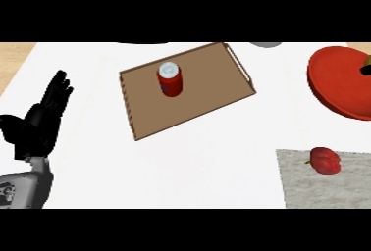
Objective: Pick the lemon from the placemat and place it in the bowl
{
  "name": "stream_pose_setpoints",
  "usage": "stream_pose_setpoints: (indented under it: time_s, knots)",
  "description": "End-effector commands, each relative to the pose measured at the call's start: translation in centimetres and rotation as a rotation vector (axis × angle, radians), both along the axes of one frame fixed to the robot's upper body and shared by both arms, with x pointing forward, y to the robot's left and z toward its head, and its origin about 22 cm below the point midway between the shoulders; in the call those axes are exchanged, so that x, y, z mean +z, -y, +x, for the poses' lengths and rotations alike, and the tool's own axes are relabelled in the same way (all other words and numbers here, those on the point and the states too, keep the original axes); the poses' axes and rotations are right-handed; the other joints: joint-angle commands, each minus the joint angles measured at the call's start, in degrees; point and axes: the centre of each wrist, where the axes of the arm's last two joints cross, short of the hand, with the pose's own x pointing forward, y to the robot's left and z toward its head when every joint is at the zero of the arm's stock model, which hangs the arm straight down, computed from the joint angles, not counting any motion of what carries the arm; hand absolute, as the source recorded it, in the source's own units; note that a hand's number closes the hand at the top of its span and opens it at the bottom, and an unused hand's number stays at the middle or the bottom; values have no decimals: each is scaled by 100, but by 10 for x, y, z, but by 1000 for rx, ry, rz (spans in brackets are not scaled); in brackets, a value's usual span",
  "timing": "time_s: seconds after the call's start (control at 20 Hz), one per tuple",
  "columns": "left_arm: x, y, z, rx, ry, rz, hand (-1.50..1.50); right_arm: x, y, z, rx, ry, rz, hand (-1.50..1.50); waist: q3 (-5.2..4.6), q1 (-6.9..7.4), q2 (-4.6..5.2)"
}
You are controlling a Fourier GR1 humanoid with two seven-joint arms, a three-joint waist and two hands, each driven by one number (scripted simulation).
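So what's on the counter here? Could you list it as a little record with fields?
left hand: open, resting at the view's left edge, fingers up
right hand: only a dark bit shows over the bowl; fingers cannot be told
tray: brown, mid-counter
can: red, upright on the tray
bowl: red, upper right
placemat: grey, lower right
lemon: partly seen, at the bowl's right edge
red fruit: on the placemat

Bright, even light falls on the white counter (196,162), with no glare. Shadows are faint (the dark shape at the top edge is an object), and edges stay undistorted.
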Motion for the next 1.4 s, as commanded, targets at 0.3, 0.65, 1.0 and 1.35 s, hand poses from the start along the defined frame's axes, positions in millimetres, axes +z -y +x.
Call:
stream_pose_setpoints:
  time_s: [0.3, 0.65, 1.0, 1.35]
  knots:
    - [-10, 0, 0, 15, -8, -2, 0, -36, 46, -36, 58, -51, 263, -150, 14, -67, -8]
    - [1, -3, -5, 22, -19, -7, 0, -14, 35, -25, 22, 489, 261, -150, 30, -146, -89]
    - [-6, -18, -16, 62, -35, 9, 0, -25, 62, -57, 23, 842, 263, -150, 2, -399, -180]
    - [-3, -24, -15, 91, -35, 7, 0, -69, 96, -130, 74, 809, 360, -150, -19, -448, -189]
